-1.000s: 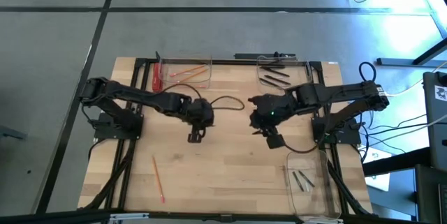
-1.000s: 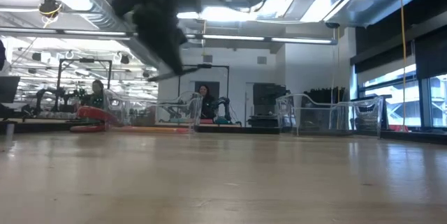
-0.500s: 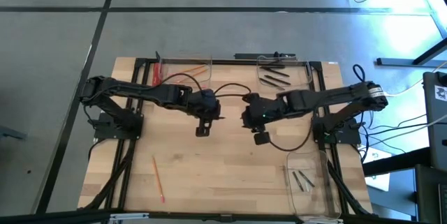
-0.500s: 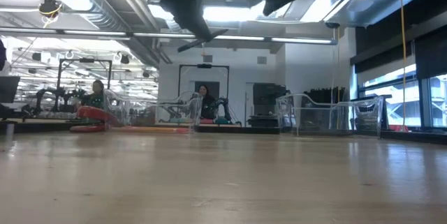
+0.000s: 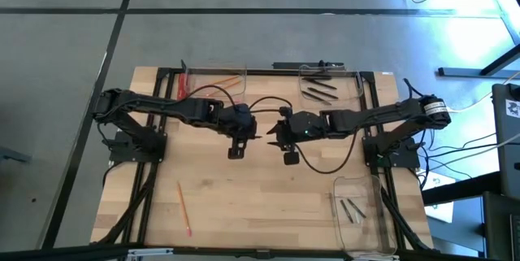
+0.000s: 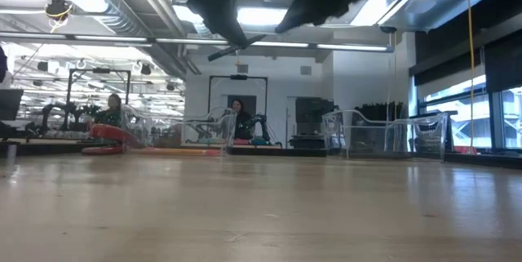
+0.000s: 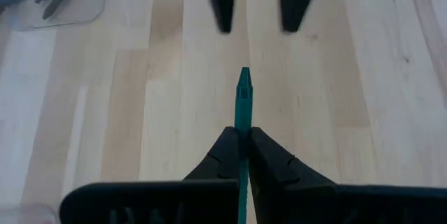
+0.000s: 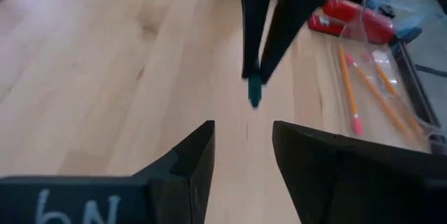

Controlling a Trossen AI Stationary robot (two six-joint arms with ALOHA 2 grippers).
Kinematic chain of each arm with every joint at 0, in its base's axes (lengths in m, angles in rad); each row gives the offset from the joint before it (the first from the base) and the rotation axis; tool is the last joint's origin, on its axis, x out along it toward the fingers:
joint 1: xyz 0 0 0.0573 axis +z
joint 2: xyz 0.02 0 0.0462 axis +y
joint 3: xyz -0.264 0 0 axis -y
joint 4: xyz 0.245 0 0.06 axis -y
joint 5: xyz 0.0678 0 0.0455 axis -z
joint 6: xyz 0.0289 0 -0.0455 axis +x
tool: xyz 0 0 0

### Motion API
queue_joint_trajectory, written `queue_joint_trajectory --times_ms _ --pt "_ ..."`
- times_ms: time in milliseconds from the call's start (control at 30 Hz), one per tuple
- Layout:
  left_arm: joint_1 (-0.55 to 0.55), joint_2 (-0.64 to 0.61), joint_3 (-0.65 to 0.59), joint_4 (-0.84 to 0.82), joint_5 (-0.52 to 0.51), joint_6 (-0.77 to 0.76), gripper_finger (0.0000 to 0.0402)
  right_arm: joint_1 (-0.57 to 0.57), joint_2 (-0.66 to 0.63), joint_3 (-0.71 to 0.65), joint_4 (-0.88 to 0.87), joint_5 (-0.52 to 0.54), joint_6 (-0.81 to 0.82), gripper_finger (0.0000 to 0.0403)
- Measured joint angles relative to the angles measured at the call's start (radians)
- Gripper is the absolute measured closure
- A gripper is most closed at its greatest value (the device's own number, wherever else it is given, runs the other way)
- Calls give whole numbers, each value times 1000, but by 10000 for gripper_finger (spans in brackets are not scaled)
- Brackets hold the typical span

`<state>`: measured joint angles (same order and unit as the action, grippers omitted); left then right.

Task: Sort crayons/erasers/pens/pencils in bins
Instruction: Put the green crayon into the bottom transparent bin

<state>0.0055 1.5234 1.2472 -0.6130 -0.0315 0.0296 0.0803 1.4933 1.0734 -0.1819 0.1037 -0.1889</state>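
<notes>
My left gripper (image 5: 253, 136) (image 7: 242, 133) hovers over the table's middle, shut on a teal-green crayon (image 7: 243, 95) whose pointed tip faces the right arm. My right gripper (image 5: 273, 137) (image 8: 243, 132) is open and faces it, its fingers a short way off the crayon tip (image 8: 255, 93) and apart from it. Orange pencils (image 5: 219, 84) lie in the far-left bin (image 5: 213, 70), black pens (image 5: 319, 90) in the far-right bin (image 5: 357, 82). One pencil (image 5: 184, 208) lies flat on the near-left table. My left gripper pinches the crayon between its two fingers (image 7: 225, 155), with the stick lying across them. The pointed end (image 7: 244, 81) juts out past the fingertips toward the table's right. The crayon is roughly level and lifted clear of the table.
A third bin (image 5: 363, 224) at the near-right corner holds a few grey sticks (image 5: 351, 210). A flat red bar (image 5: 183, 89) lies beside the far-left bin. Bare wood spreads under and in front of both grippers. People sit in the room beyond the far edge.
My right gripper has moved steadily toward the table's left and slightly far, closing on my left gripper. My left gripper, carrying the crayon, shifted toward the right and far edge in the first half second, then held still.
</notes>
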Motion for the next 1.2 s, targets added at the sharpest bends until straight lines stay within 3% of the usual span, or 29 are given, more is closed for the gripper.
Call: queue_joint_trajectory --times_ms 367,1000,1200 --pt "0 0 0 2 0 0 401 -4 15 -96 268 1 -30 256" --pt "0 0 0 23 0 -1 401 -32 79 -98 337 -20 -70 256" --pt "0 0 0 23 0 -1 401 -32 79 -98 336 -20 -79 285"
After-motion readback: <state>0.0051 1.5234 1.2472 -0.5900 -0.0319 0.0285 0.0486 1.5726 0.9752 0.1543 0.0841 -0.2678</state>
